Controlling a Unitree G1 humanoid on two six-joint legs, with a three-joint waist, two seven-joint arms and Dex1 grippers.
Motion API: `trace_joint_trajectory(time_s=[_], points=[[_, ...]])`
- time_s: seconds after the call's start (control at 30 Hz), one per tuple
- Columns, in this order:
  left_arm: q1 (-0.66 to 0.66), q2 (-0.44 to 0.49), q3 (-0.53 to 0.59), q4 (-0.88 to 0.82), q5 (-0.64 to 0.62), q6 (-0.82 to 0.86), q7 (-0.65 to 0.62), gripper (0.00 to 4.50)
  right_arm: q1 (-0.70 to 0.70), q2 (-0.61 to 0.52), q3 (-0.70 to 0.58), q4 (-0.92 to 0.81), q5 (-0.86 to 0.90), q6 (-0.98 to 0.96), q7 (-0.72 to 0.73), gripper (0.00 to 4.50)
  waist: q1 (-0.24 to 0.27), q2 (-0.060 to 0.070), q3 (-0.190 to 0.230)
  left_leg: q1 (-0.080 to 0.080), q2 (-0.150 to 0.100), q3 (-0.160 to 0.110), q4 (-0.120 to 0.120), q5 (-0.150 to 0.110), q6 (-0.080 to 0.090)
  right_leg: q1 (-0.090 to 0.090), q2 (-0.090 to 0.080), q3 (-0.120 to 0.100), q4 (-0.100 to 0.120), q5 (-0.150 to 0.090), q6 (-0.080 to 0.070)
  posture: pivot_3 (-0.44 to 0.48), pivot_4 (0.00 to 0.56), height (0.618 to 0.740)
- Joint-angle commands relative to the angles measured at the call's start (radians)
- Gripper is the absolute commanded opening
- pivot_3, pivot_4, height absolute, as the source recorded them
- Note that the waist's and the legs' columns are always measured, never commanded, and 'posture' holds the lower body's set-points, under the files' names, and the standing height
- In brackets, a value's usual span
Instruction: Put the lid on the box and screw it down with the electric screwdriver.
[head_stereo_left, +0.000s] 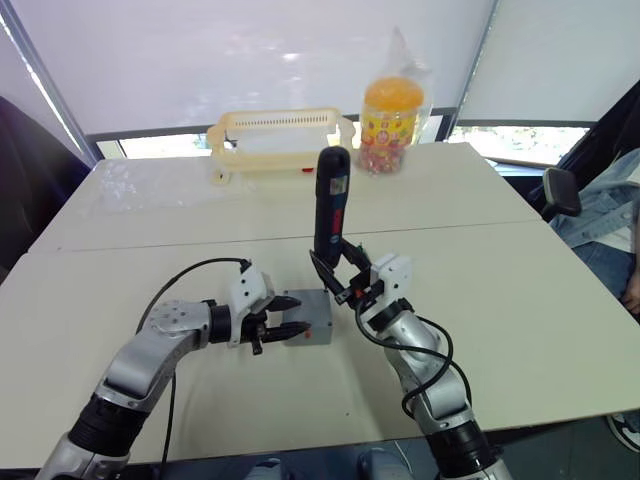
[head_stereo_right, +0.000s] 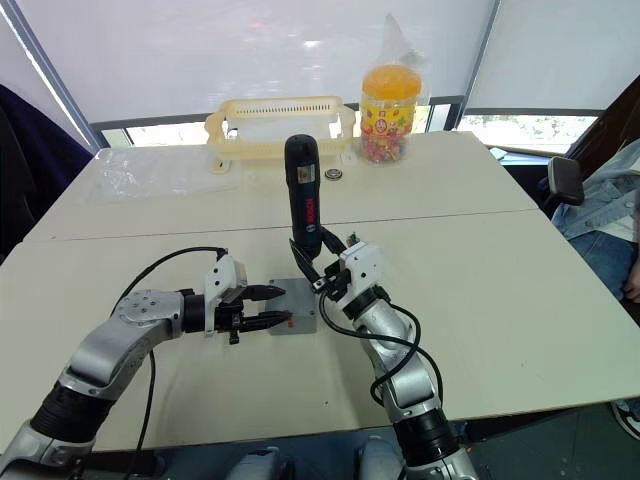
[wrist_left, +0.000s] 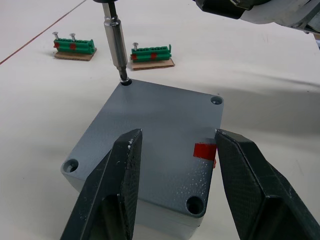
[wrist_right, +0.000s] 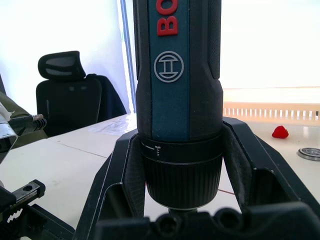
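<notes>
Lid (wrist_left: 155, 135) already sitting on the box (head_stereo_left: 308, 322) mid-table, left gripper (wrist_left: 172, 192) spread open across it and bracing rather than clamping, right gripper (wrist_right: 182, 175) closed around the upright electric screwdriver (head_stereo_left: 331, 205) with its bit in the far corner hole. Biggest risk looks like the bit camming out or the box twisting (nothing really pins it). Green screw strips (wrist_left: 150, 52) just beyond the box, cream rack (head_stereo_left: 280, 140) and candy jar (head_stereo_left: 392, 120) at the far edge, none in the way.
</notes>
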Motion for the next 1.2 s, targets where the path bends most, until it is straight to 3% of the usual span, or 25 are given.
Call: trace_joint_trajectory(time_s=[0.03, 1.2], points=[[0.008, 0.011, -0.010, 0.001, 0.024, -0.005, -0.005, 2.32, 0.040, -0.016, 0.006, 0.079, -0.030, 0.043, -0.001, 1.78, 0.000, 0.000, -0.001, 0.000, 0.000, 0.000, 0.000, 0.000, 0.000, 0.000, 0.000, 0.000, 0.000, 0.000, 0.000, 0.000, 0.150, 0.740], [0.020, 0.000, -0.007, -0.004, 0.033, 0.001, 0.011, 2.32, 0.066, -0.040, 0.017, 0.149, -0.038, 0.065, 0.026, 1.78, 0.001, 0.000, -0.012, 0.002, 0.003, -0.002, -0.002, -0.001, 0.000, 0.003, 0.000, 0.000, -0.002, -0.005, 0.002, 0.000, 0.150, 0.740]])
